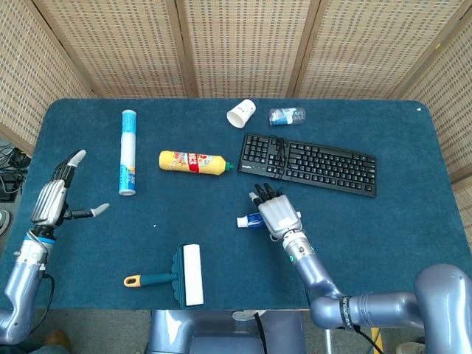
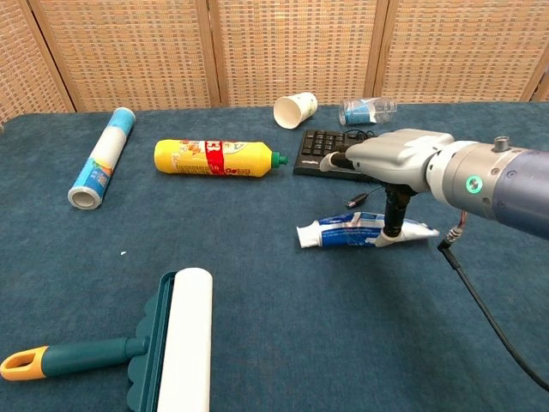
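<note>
A blue and white toothpaste tube (image 2: 356, 230) lies flat on the blue tablecloth, its cap pointing left, in front of the keyboard (image 1: 310, 162). My right hand (image 2: 403, 163) hovers just over the tube's right half. Its fingers stretch forward, away from the tube, and the thumb reaches down to touch it. In the head view the same hand (image 1: 276, 214) covers most of the tube (image 1: 248, 220). My left hand (image 1: 55, 200) hangs over the table's left edge, fingers spread and holding nothing; the chest view does not show it.
A yellow bottle (image 1: 193, 161) and a blue-white roll (image 1: 128, 151) lie at the left. A paper cup (image 1: 241, 113) and a crushed plastic bottle (image 1: 287, 116) lie on their sides behind the keyboard. A teal lint roller (image 1: 184, 274) lies near the front edge.
</note>
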Tool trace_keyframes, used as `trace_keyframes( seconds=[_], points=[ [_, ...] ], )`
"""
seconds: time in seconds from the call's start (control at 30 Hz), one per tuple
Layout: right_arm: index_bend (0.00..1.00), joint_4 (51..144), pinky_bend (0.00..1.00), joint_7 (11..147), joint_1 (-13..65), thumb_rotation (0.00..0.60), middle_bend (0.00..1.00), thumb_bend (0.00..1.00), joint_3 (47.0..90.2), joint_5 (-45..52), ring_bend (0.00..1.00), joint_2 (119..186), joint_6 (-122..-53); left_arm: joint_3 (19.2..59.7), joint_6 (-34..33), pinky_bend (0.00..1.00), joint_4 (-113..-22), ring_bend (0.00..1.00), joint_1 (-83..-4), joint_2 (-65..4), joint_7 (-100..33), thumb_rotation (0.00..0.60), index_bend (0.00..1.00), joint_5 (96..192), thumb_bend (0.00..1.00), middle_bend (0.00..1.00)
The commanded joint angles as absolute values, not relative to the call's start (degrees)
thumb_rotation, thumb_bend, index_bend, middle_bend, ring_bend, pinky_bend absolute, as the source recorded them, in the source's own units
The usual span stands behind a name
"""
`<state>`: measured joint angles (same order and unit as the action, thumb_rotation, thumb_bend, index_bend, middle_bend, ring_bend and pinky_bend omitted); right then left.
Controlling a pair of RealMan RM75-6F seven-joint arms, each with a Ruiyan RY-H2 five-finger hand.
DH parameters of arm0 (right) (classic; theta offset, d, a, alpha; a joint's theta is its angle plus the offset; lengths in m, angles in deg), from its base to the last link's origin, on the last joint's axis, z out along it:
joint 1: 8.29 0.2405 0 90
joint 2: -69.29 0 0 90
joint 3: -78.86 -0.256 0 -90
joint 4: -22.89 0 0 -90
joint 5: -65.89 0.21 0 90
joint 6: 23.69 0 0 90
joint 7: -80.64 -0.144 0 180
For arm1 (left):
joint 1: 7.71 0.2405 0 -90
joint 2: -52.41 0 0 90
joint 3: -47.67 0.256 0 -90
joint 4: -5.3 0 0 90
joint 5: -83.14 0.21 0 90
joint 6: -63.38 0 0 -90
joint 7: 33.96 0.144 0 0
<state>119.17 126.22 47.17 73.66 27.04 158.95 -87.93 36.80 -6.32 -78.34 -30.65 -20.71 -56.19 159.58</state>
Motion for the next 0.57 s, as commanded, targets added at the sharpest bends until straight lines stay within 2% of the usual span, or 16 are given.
trace_keyframes(
  seconds=[0.03, 0.13, 0.23, 0.4, 0.57],
  points=[
    [0.0, 124.83, 0.17, 120.31, 43.41, 0.6, 0.01, 0.0, 73.36, 19.68, 0.0, 153.78, -91.75, 38.19, -9.28, 0.0, -79.05, 0.0, -28.74, -19.37, -52.58, 0.514, 0.0, 160.99, 0.0, 0.0],
    [0.0, 126.68, 0.06, 113.55, 38.62, 0.6, 0.0, 0.0, 75.85, 8.6, 0.0, 149.17, -96.36, 39.26, -11.42, 0.0, -80.56, 0.0, -27.01, -17.96, -49.82, 0.516, 0.0, 161.67, 0.0, 0.0],
    [0.0, 124.43, 0.0, 105.7, 32.76, 0.6, 0.0, 0.0, 78.93, -2.29, 0.0, 145.98, -103.32, 40.43, -14.17, 0.0, -81.68, 0.0, -24.88, -16.89, -47.41, 0.524, 0.0, 162.46, 0.0, 0.0],
    [0.0, 118.33, 0.0, 95.52, 24.67, 0.6, 0.0, 0.0, 82.49, -11.0, 0.0, 143.33, -111.21, 42.15, -18.43, 0.0, -83.05, 0.0, -21.71, -15.48, -43.33, 0.562, 0.0, 163.97, 0.0, 0.0],
    [0.0, 114.35, 0.0, 91.72, 19.19, 0.6, 0.0, 0.0, 84.61, -13.84, 0.0, 142.96, -114.57, 43.01, -21.72, 0.0, -84.25, 0.0, -19.65, -14.88, -41.06, 0.6, 0.0, 165.6, 0.0, 0.0]
  ],
)
